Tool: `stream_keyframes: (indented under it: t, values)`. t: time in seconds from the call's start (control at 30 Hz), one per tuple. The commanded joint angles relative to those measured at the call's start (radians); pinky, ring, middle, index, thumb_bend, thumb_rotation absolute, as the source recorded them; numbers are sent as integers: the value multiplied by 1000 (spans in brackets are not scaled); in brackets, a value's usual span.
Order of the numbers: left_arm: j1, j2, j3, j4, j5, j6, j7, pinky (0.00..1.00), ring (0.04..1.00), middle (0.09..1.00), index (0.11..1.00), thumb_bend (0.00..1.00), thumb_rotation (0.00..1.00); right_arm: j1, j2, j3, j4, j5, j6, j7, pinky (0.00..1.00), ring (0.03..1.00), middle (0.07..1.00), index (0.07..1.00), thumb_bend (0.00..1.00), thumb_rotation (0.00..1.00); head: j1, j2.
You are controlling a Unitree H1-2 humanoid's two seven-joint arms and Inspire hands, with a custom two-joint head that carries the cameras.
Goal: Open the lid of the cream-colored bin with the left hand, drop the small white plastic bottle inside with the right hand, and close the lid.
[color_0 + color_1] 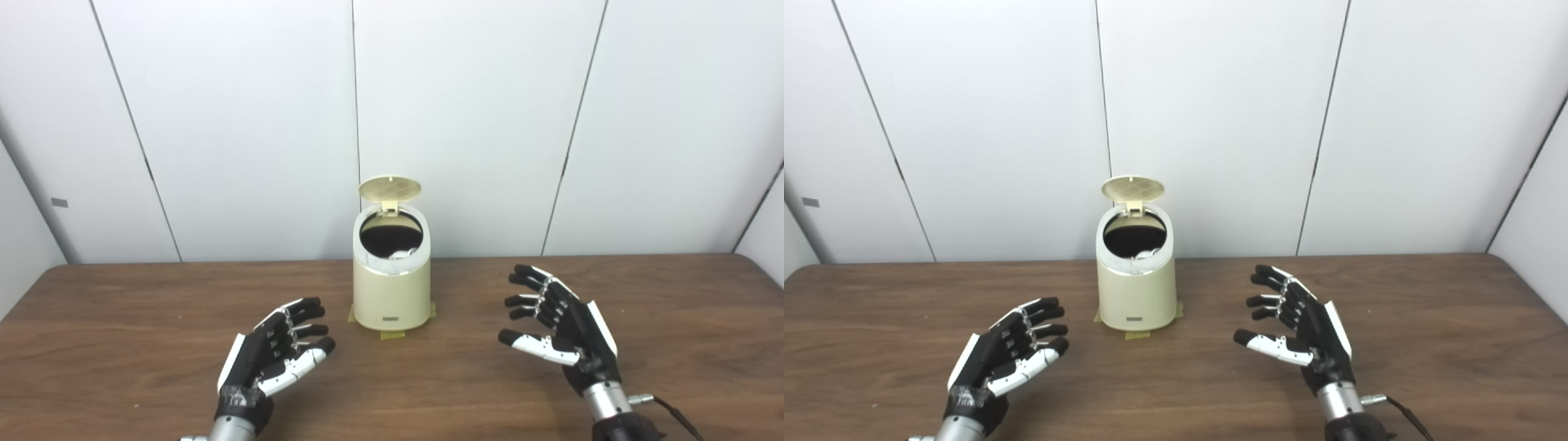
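Far centre of the bench: a cream-colored, rounded plastic bin (391,288) stands upright on the brown wood-grain bench (122,343), near the white panelled wall (245,122), with strips of yellowish tape (395,334) under its base.
Lid: the round cream flip lid (390,188) is up, hinged at the far rim, its ribbed underside facing the near side.
Bottle: a small white plastic bottle (401,253) appears to lie inside the bin's dark opening, against the near-right inner wall; only a pale part shows, so I cannot tell which way its long axis or its cap points.
Bin axis: vertical, mouth tilted slightly toward the near side, small label plate on the near face.
Left hand: the black-and-white left hand (275,352) hovers over the bench to the near left of the bin, fingers spread, holding nothing, well apart from the lid.
Right hand: the black-and-white right hand (560,327) hovers to the near right, fingers wide and empty.
Step in hand: judging by the open lid and the bottle inside, closing remains.
Doing it well: bring the left hand up over the far rim, press the lid's top edge forward and down with flat fingers, gently, so the bin does not tip or shift off its tape.
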Motion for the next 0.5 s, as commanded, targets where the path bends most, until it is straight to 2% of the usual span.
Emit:
stream_keyframes:
  t: [0.0,0.1,0.2,0.37,0.47]
  values:
    - [-32,20,-7,-18,33,-70,4,654,779,815,813,710,180,-21,-2,-12,-17,34,-57,12,563,668,784,804,842,279,0,1]
    - [-54,40,-19,-22,71,-79,-1,767,867,882,883,772,264,-12,1,-10,-17,54,-65,21,561,666,784,810,859,293,9,-2]
    - [-116,65,-28,-19,105,-64,-4,810,926,937,945,876,357,-7,2,-10,-8,60,-69,23,559,680,787,815,871,312,15,-13]
    - [-263,96,-39,29,158,-39,4,861,950,970,980,978,465,-3,5,-10,-21,65,-51,21,573,695,791,817,877,314,15,-17]
    - [-358,102,-45,72,172,-5,2,872,961,977,984,999,475,-4,5,-8,-22,64,-50,23,562,687,793,815,863,301,13,-19]
